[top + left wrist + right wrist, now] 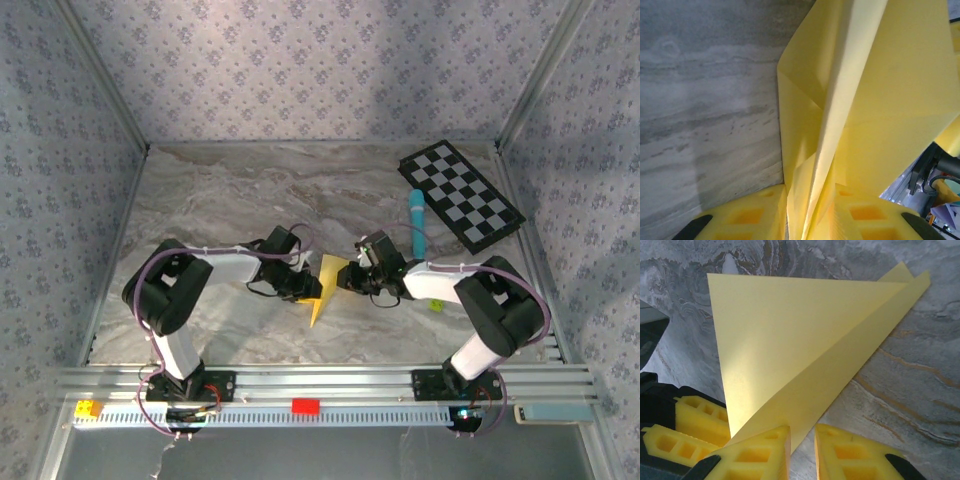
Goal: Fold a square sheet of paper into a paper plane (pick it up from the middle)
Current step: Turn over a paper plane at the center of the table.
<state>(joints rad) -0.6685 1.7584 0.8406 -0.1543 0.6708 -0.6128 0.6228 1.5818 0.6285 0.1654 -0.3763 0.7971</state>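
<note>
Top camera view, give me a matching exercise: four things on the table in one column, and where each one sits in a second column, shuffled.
Things:
1. yellow paper
2. checkered board
3. blue marker
4. small yellow-green ball

Places:
a. just left of the board
b. far right corner of the table
c. middle of the table
d. right side, nearer the front than the marker

Pairs: 1-c, 2-b, 3-a, 4-d

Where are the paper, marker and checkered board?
paper (326, 286): top view, middle of the folded wedge.
marker (417, 225): top view, mid-barrel.
board (462, 195): top view, centre squares.
</note>
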